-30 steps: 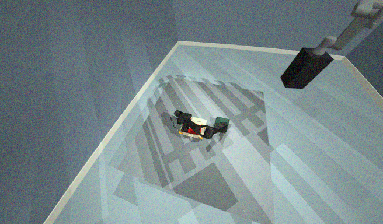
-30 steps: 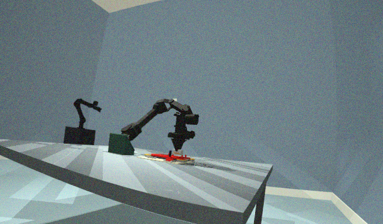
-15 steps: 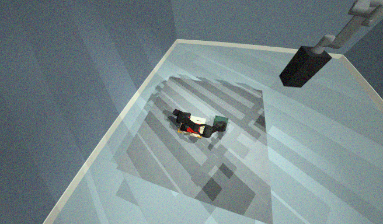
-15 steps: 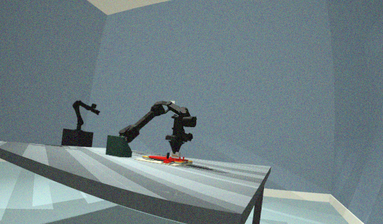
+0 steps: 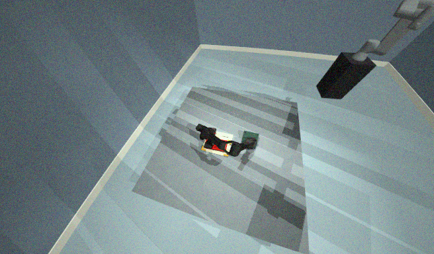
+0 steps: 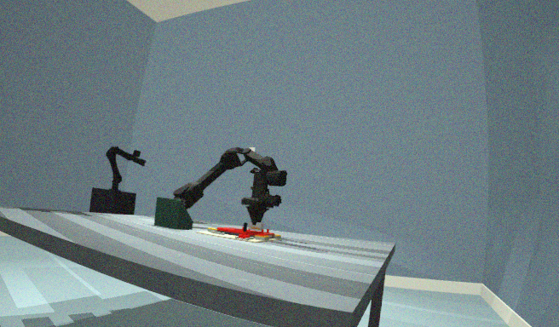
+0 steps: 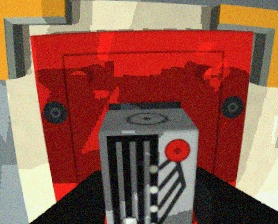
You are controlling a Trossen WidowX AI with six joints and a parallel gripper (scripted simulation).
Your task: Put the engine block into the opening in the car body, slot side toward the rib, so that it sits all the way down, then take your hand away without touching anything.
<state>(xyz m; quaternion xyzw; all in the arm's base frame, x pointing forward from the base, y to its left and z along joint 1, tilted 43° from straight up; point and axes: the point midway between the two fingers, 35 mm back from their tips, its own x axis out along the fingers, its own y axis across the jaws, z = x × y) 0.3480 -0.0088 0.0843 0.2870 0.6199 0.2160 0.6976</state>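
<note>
The red car body (image 7: 135,42) (image 6: 229,231) lies flat, with a round dark disc on either side in the wrist view. My gripper (image 6: 256,222) (image 7: 148,178) points down over it and is shut on the grey engine block (image 7: 185,122) (image 6: 256,226). The block has a ringed top, black and white stripes and a red disc on the face toward the wrist camera. A dark strip (image 7: 145,106) shows just beyond its top edge. The block hides the rest of the opening, the rib and its own underside, so its depth cannot be told. In the top view the arm covers the block.
A cream tray (image 7: 27,130) with orange corner pieces (image 7: 37,10) (image 7: 252,15) surrounds the car body. A short black upright piece (image 6: 244,226) stands beside the gripper. The arm's green base (image 6: 170,213) (image 5: 250,135) is nearby. A second arm on a black box (image 6: 112,202) (image 5: 343,77) stands apart.
</note>
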